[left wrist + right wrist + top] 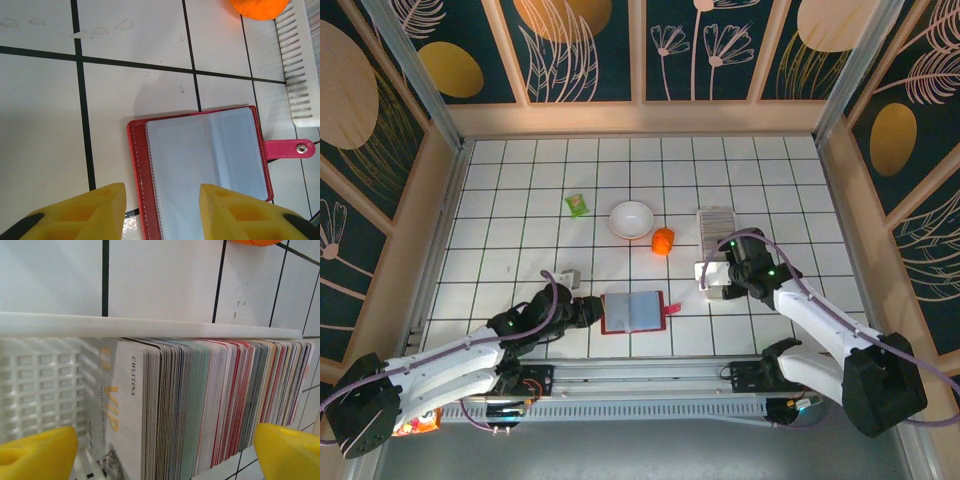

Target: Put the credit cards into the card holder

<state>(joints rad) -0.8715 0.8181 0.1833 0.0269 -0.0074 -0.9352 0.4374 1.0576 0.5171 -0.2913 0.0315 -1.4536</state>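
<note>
Well, my right gripper [165,447] stands wide with the tightly packed cards [200,400] between its fingers, my left gripper [162,207] half-open over the wallet [210,155], so I risk pinching several cards together.

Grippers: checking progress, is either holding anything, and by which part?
Right gripper holds nothing: open, it straddles the cards. Left gripper straddles the holder at its left edge; whether it grips cannot be told.

A robot-lab test booth: white gridded table [520,190] walled by leaf-patterned panels [705,50] on aluminium framing [415,75].
</note>
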